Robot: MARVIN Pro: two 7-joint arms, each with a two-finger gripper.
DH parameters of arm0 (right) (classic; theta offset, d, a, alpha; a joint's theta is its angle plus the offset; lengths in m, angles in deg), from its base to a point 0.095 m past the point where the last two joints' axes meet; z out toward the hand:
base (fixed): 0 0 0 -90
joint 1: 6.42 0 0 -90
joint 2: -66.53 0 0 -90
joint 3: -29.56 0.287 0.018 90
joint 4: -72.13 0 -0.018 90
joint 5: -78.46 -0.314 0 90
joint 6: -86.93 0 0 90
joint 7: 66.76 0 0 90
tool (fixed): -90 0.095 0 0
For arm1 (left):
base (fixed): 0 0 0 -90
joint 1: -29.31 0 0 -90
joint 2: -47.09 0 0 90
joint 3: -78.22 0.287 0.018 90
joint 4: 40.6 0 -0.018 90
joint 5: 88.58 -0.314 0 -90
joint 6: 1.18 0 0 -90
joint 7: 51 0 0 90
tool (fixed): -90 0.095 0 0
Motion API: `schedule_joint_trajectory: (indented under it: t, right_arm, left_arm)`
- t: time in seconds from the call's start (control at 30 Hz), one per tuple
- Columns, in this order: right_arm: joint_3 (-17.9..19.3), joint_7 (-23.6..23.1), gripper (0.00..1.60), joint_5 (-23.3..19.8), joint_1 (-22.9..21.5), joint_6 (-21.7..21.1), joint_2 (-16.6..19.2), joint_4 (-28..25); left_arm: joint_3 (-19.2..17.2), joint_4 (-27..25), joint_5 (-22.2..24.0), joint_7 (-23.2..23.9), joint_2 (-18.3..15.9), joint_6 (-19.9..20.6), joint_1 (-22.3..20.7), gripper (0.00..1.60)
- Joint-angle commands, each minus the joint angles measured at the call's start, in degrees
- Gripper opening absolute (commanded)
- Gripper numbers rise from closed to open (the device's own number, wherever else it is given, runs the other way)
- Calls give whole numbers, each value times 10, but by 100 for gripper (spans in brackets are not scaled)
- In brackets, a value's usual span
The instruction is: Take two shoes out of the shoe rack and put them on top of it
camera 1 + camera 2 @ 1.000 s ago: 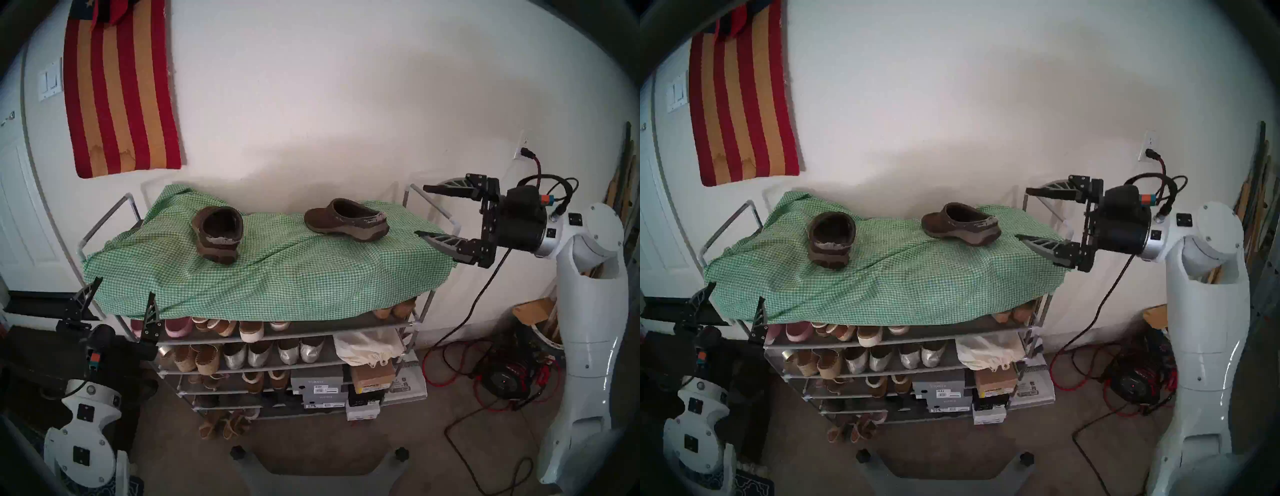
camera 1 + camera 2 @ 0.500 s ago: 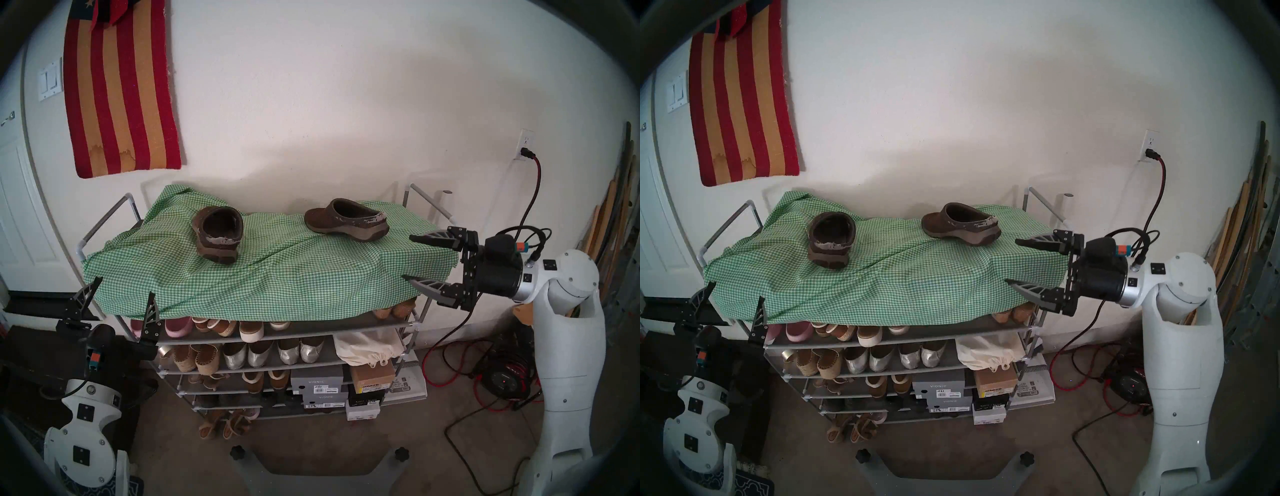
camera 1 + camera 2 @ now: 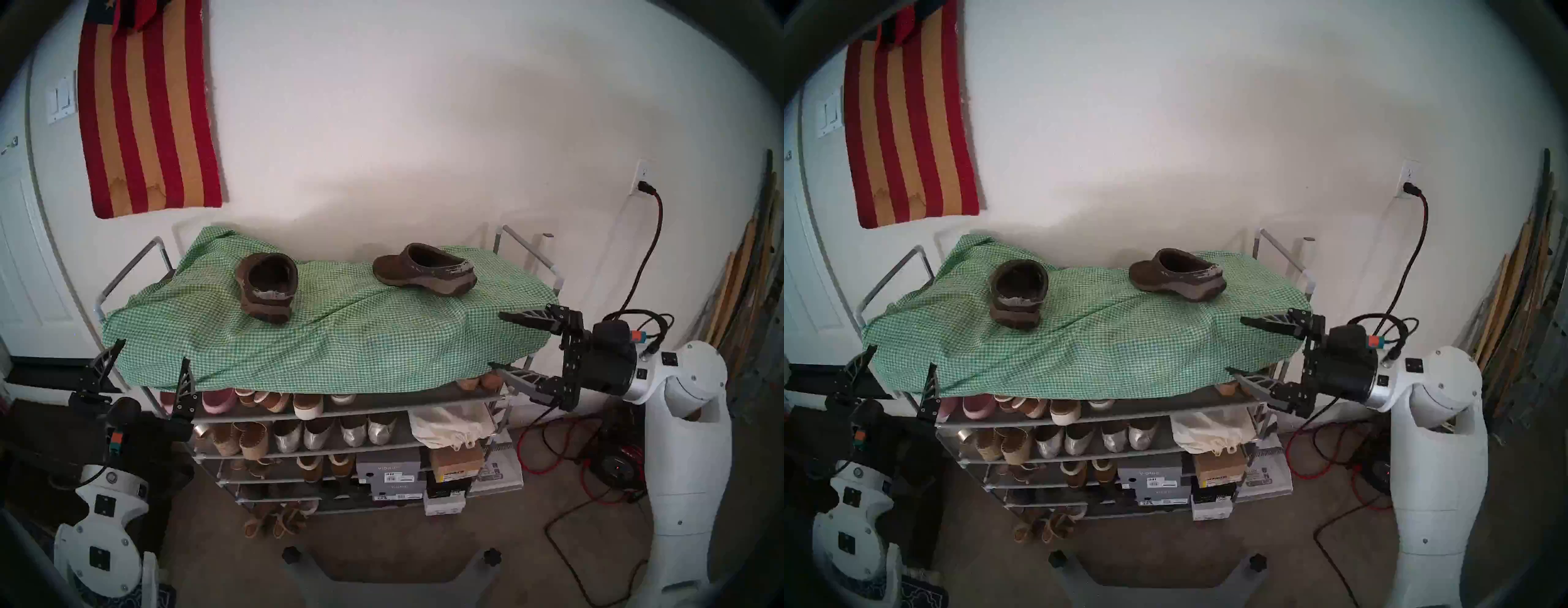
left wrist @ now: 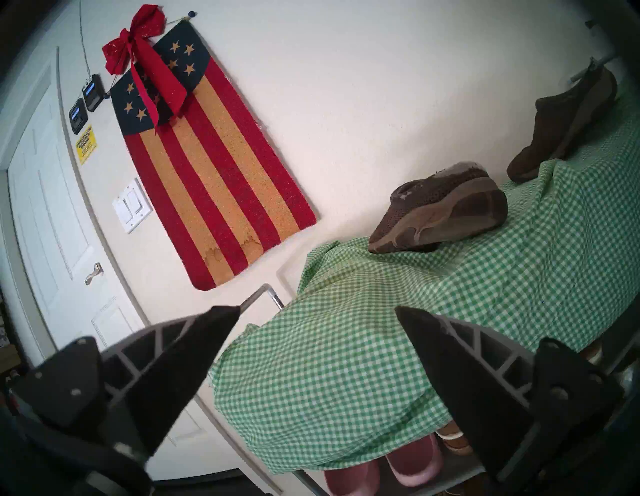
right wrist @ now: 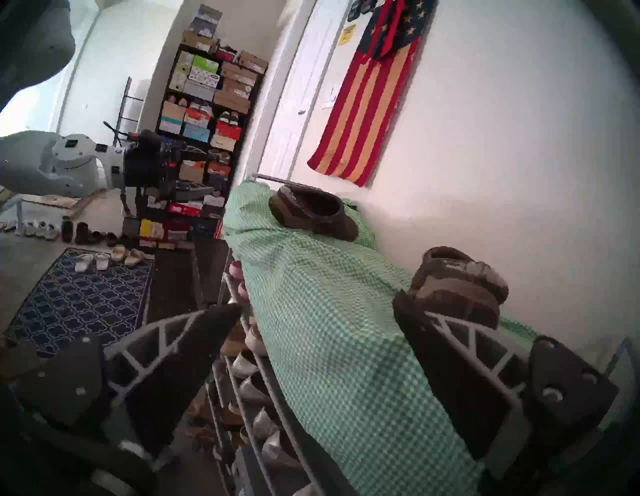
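Two dark brown clogs rest on the green-white gingham cloth [image 3: 339, 339] over the top of the grey shoe rack [image 3: 127, 268]. The left clog [image 3: 267, 293] has its heel toward me. The right clog [image 3: 424, 269] lies sideways, toe to the left. My left gripper [image 3: 154, 351] stands open and empty at the rack's front left corner, fingers pointing forward. My right gripper [image 3: 495, 339] is open and empty at the front right corner, its fingers spanning the cloth's edge. The wrist views show both clogs [image 4: 440, 211] [image 5: 457, 284] beyond the open fingers.
The lower shelves hold several shoes, silver flats [image 3: 335, 433], a cloth bag [image 3: 449, 424] and shoe boxes [image 3: 390, 471]. Red cables and a cord reel [image 3: 619, 467] lie on the floor to the right. A striped flag [image 3: 148, 110] hangs on the wall. My base [image 3: 390, 573] stands before the rack.
My right arm has come down and back from beside the right clog to the rack's front right corner, still open. The left arm and both clogs have stayed put.
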Motion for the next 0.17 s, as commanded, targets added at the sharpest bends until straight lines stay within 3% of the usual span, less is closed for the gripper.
schedule_joint_trajectory:
  t: [0.0, 0.13]
  right_arm:
    - [34, -4, 160, -4, 62, 36, -62, -24]
    - [56, -5, 160, -8, 90, 62, -89, -40]
  left_arm:
    - [-1, -4, -1, 0, -1, -1, 0, 160]
    - [-1, -4, -1, 1, -1, -1, 0, 160]
